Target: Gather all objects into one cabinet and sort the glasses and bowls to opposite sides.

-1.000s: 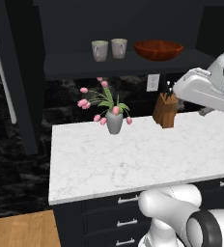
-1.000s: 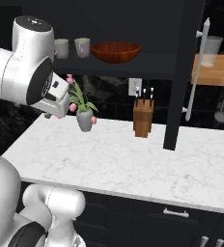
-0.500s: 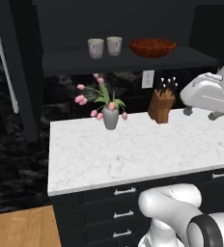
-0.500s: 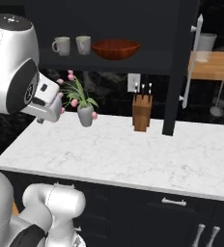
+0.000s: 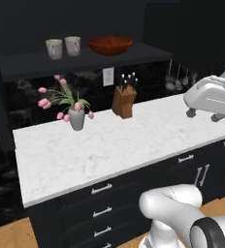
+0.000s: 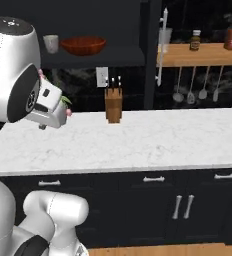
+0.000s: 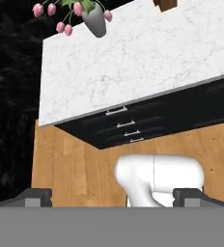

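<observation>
Two cream glasses (image 5: 54,48) (image 5: 72,46) stand at the left of the dark shelf (image 5: 32,65) in the open black cabinet. The reddish-brown bowl (image 5: 110,45) sits to their right on the same shelf. From the right base view the bowl (image 6: 83,45) and one glass (image 6: 51,43) show. The cabinet door (image 6: 150,50) stands edge-on with its silver bar handle (image 6: 161,47). Behind the handle a pale third glass (image 6: 165,36) stands on a wooden shelf. My gripper (image 7: 112,195) is open and empty, over the floor in front of the counter, far below the shelf.
A grey vase of pink tulips (image 5: 76,116) and a knife block (image 5: 124,99) stand at the back of the white marble counter (image 5: 109,145). The wooden shelf (image 6: 203,52) holds bottles, with utensils hanging under it. Black drawers (image 5: 102,201) face a wood floor.
The whole picture has shifted left in both base views, so the camera has moved right; the wooden shelf has come further into view. The gripper has stayed open and the arm sits slightly lower.
</observation>
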Controlling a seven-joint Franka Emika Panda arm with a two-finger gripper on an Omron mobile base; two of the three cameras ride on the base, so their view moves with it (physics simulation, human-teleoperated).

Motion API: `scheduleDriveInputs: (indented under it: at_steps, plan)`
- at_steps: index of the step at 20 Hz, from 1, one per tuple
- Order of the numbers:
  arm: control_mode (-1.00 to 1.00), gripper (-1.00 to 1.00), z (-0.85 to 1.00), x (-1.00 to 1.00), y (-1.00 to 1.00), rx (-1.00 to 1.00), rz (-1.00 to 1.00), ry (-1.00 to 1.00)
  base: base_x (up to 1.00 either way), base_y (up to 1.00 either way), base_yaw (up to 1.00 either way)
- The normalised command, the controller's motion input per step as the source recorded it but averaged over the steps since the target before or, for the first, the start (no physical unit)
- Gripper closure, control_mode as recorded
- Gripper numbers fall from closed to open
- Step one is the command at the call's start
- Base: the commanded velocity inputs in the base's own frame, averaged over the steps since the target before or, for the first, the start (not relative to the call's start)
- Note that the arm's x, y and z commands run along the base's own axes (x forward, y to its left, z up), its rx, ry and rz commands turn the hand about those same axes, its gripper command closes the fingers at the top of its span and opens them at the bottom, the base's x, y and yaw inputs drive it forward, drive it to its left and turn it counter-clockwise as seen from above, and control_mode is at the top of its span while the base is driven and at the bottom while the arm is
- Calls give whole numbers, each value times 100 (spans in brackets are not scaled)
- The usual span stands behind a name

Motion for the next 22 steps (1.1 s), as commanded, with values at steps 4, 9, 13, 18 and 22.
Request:
scheduleDriveInputs:
  at_steps: [4,9,13,18,22]
  plan:
    - [100,-100,0,0,0,0,0,0,-9,0,-56]
    - [100,-100,0,0,0,0,0,0,-1,0,-53]
    - [100,-100,0,0,0,0,0,0,0,0,-49]
    - [100,-100,0,0,0,0,0,0,-11,0,-48]
    - [100,-100,0,0,0,0,0,0,-19,0,-48]
